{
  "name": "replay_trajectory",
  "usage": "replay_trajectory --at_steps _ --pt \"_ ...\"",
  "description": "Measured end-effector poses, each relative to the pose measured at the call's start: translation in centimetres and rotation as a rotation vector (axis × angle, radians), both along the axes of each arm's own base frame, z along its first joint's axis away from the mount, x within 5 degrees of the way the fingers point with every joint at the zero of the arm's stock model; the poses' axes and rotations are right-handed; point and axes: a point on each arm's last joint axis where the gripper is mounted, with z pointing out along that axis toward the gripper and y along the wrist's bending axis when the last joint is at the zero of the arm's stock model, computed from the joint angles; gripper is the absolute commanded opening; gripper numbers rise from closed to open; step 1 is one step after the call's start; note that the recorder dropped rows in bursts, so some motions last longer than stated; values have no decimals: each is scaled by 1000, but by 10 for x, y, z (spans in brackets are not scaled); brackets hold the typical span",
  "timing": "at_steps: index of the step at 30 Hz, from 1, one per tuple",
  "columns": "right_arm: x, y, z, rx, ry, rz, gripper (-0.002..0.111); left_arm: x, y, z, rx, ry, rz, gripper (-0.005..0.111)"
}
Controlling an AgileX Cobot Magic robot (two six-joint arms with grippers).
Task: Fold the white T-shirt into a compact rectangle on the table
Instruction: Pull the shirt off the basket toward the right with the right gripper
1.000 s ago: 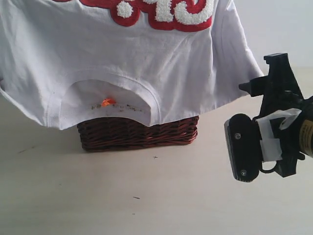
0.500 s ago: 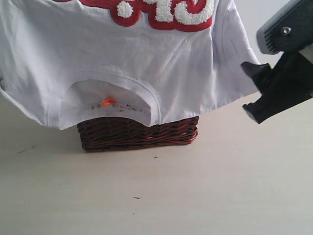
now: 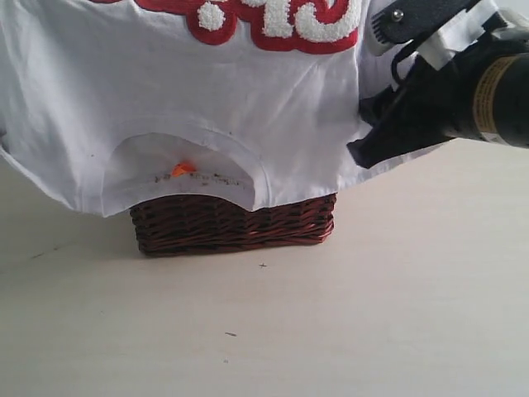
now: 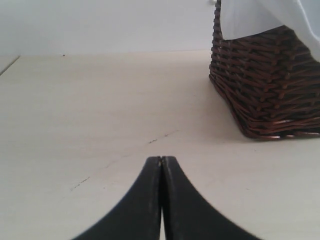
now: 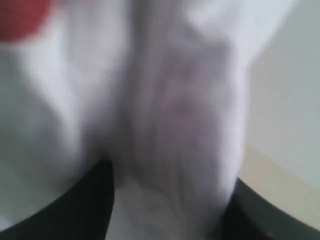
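The white T-shirt (image 3: 207,99) hangs draped over a wicker basket, collar downward, with its orange tag (image 3: 182,169) showing in the neck opening and the red-outlined lettering (image 3: 281,21) at the top. My right gripper (image 3: 368,91) is at the shirt's right sleeve, open, with the cloth (image 5: 165,100) bunched between its spread fingers (image 5: 97,200); that view is blurred. My left gripper (image 4: 161,160) is shut and empty, well above the table (image 4: 100,100), left of the basket and apart from it. A corner of the shirt (image 4: 260,15) overhangs the basket there.
The dark brown wicker basket (image 3: 235,225) stands on the pale beige table (image 3: 331,331) under the shirt, and its side (image 4: 270,85) fills the left wrist view's far right. Tiny dark specks mark the tabletop in front of it.
My right gripper has swung up from low at the right and moved left, onto the shirt's right sleeve. The shirt and basket have not moved.
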Motion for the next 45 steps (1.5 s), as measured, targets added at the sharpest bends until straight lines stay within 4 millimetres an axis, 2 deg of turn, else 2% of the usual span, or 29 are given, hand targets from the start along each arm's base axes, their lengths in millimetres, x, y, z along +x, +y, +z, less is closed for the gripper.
replay_trajectory --at_steps 3,5,6,10,13,16,20,23,28,33,41,45 --pt "-3 10 1 48 0 105 18 0 0 0 0 0 0 0" --pt "-3 10 1 48 0 106 4 0 0 0 0 0 0 0" --pt "-3 9 1 40 0 92 0 0 0 0 0 0 0 0" --pt "-2 3 2 11 -6 44 0 0 0 0 0 0 0 0" --pt "-9 0 15 39 -45 51 0 0 0 0 0 0 0 0" --pt "-19 -4 41 127 -111 67 0 0 0 0 0 0 0 0" --pt "-40 -13 93 292 -239 93 0 0 0 0 0 0 0 0" --pt "-56 -20 125 402 -314 115 0 0 0 0 0 0 0 0" --pt "-68 -24 163 511 -403 153 0 0 0 0 0 0 0 0" --pt "-62 -22 204 563 -487 149 0 0 0 0 0 0 0 0" --pt "-45 -18 281 658 -643 100 0 0 0 0 0 0 0 0" --pt "-38 -14 312 703 -718 103 0 0 0 0 0 0 0 0"
